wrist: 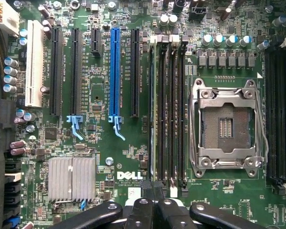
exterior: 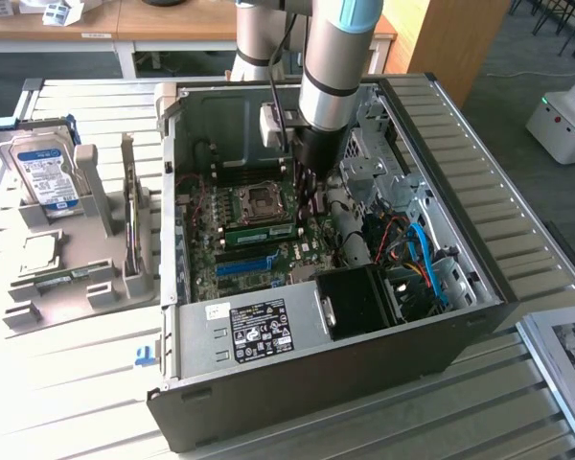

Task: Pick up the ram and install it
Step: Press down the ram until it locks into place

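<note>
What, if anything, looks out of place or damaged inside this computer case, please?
Nothing looks spilled or broken. The ram stands straight in its slot, parallel to the empty slots beside it, with the shut pincer near one end. The only oddity is the processor socket, which sits bare.
</note>
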{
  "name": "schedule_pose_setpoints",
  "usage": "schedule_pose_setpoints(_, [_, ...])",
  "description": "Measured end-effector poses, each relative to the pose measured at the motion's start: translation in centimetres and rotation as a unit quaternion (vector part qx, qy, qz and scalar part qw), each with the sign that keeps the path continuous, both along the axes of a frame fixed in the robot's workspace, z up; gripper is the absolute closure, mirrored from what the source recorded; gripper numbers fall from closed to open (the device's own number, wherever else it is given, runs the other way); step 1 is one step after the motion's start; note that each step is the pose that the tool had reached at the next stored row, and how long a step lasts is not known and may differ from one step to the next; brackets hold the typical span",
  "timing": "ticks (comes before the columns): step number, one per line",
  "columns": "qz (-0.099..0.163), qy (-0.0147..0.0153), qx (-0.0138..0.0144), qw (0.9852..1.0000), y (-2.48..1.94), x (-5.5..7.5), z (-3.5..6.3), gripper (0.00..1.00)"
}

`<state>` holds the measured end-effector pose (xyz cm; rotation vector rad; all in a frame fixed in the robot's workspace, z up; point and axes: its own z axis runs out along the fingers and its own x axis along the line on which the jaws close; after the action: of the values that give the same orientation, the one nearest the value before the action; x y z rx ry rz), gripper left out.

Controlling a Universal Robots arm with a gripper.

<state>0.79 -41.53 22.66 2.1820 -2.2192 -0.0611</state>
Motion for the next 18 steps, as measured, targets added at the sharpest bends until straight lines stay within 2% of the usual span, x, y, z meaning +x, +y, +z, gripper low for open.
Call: schedule_pose_setpoints(18, [0.000, 0.0000, 0.0000, 1.0000, 0.01, 0.00, -0.21, 0.90])
